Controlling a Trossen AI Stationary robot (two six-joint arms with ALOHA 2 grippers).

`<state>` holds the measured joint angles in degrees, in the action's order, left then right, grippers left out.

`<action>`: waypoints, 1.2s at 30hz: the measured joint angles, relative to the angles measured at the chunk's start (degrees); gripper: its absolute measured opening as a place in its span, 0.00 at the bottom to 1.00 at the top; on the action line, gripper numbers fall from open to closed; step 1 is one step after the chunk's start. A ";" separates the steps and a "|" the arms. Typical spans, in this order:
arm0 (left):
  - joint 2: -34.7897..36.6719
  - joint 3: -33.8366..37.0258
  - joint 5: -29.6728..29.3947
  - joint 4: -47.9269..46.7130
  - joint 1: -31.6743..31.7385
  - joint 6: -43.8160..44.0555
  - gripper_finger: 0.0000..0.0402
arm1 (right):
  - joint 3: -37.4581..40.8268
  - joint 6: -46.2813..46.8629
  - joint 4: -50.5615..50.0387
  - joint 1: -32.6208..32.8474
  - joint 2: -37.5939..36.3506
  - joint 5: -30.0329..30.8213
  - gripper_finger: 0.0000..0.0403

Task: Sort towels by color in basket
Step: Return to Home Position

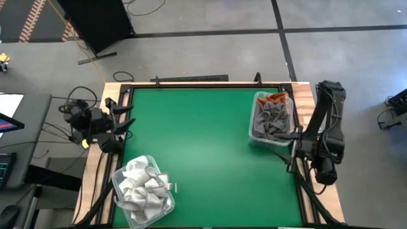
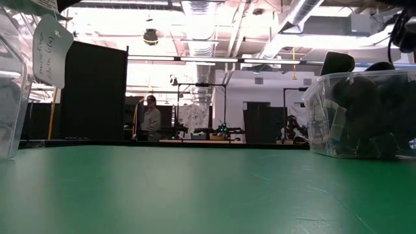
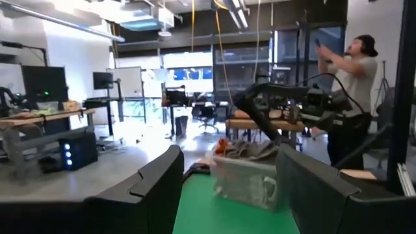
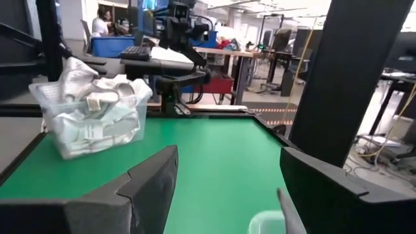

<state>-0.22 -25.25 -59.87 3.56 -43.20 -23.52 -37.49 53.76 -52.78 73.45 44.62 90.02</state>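
Observation:
A clear bin (image 1: 143,191) at the table's near left holds white and checked towels (image 4: 97,91), piled above its rim. A second clear bin (image 1: 272,117) at the far right holds grey towels (image 1: 270,119), with an orange one (image 1: 277,97) at its far end. My left gripper (image 1: 126,122) waits open at the table's left edge; in its wrist view (image 3: 231,159) it faces the grey bin (image 3: 247,179). My right gripper (image 1: 292,152) is moving, open, at the right edge, just near of the grey bin; in its wrist view (image 4: 227,156) it looks across at the white bin (image 4: 91,127).
Bare green table top (image 1: 203,146) lies between the two bins, framed by a wooden rim (image 1: 191,84). In the low view the white bin (image 2: 10,97) stands at the left and the grey bin (image 2: 364,114) at the right. A person (image 3: 348,97) stands beyond the table's right side.

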 joint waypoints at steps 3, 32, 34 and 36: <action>-0.01 0.15 0.01 -0.15 -0.01 0.19 0.58 | 3.57 2.62 -0.20 0.03 -1.98 0.00 0.75; -0.03 0.12 -1.95 -16.58 4.72 9.85 0.58 | 15.04 32.05 -16.00 -3.79 -6.12 -0.11 0.75; -0.03 0.10 -1.95 -16.55 4.72 9.86 0.58 | 12.83 30.11 -15.95 -6.09 -6.01 -0.10 0.75; -0.03 0.10 -1.95 -16.57 4.72 9.89 0.58 | 10.11 28.66 -15.46 -7.37 -6.01 -0.02 0.75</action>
<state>-0.25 -25.15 -61.82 -13.01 -38.48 -13.64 -27.38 82.42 -68.24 66.08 38.61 89.99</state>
